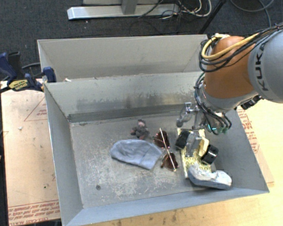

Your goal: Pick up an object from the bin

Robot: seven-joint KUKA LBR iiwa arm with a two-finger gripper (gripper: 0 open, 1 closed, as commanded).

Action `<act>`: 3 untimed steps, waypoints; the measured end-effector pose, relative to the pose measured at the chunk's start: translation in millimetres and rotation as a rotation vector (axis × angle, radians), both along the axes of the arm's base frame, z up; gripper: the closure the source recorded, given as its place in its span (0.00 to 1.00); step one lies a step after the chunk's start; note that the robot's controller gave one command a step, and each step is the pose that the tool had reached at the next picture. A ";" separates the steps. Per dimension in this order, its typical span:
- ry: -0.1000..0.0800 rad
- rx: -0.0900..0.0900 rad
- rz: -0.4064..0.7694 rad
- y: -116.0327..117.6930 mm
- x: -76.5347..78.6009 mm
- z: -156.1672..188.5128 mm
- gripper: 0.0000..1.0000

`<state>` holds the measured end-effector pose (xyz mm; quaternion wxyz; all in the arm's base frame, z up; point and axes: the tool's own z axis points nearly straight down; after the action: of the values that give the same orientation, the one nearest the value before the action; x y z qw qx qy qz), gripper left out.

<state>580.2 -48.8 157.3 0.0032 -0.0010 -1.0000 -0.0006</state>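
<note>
My gripper (196,146) hangs low over the right side of the bin floor, below the orange wrist cover. Its two dark fingertips (181,140) stand apart, so it is open. A yellow-and-white crumpled thing (196,162) lies between and just in front of them; whether they touch it I cannot tell. A grey-white soft lump (212,179) rests against that thing at the front right. A pair of brown-lensed sunglasses (166,151) lies just left of the left fingertip.
A grey cloth cap (134,153) lies in the middle of the floor, touching the sunglasses. A small dark figurine (140,129) sits behind it near the back wall. The right wall is close beside the arm.
</note>
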 end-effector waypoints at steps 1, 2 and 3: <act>-0.007 -0.001 0.001 0.0 1.7 4.5 0.00; -0.018 0.000 -0.082 -5.0 -11.5 -15.4 0.00; -0.008 0.004 -0.141 -38.4 9.7 -80.1 1.00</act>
<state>589.9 -87.3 77.2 -0.0010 -0.0712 -0.9975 -0.0027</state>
